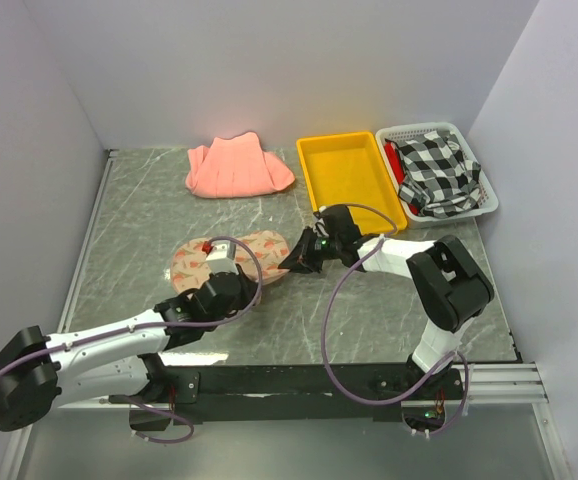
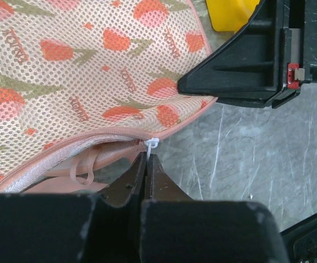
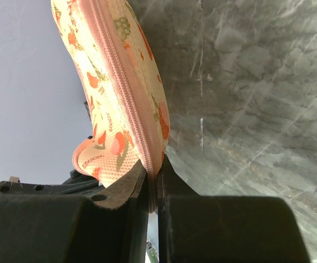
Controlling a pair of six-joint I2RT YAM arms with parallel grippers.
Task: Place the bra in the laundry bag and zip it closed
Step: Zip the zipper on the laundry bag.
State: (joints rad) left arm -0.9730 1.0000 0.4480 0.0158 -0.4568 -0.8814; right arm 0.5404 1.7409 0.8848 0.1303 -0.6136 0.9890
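The bra [image 2: 84,167] is in the bag [image 2: 65,71], which lies between my arms with its zip gaping. My left gripper [image 2: 147,160] pinches the zip pull [image 2: 152,143] and my right gripper [image 3: 154,176] clamps the bag's end. Zipping is left to do; most of the bra is hidden, and the open stretch of zip is cut off.

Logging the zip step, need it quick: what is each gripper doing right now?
Left gripper: closed on the zip pull of the laundry bag.
Right gripper: closed, pinching the laundry bag's edge.
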